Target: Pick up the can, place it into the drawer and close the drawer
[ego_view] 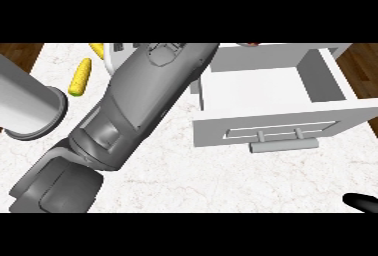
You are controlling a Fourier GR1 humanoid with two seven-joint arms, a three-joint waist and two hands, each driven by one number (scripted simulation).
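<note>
The white drawer [325, 75] stands pulled open on the counter's right, and its inside shows nothing in it. Its front panel carries a grey bar handle [284, 145]. My left forearm [136, 105] crosses from the lower left up to the top edge, left of the drawer. My left hand [164, 50] is cut off there and barely shows. A small dark red thing [253, 44] peeks out at the top edge behind the drawer; I cannot tell whether it is the can. Only a black tip of my right hand [362, 202] shows at the lower right.
A corn cob [81, 76] lies at the upper left, with another yellow piece [97, 48] beyond it. A large grey cylinder [29, 107] lies at the left edge. Wooden floor shows past the counter's left and right edges.
</note>
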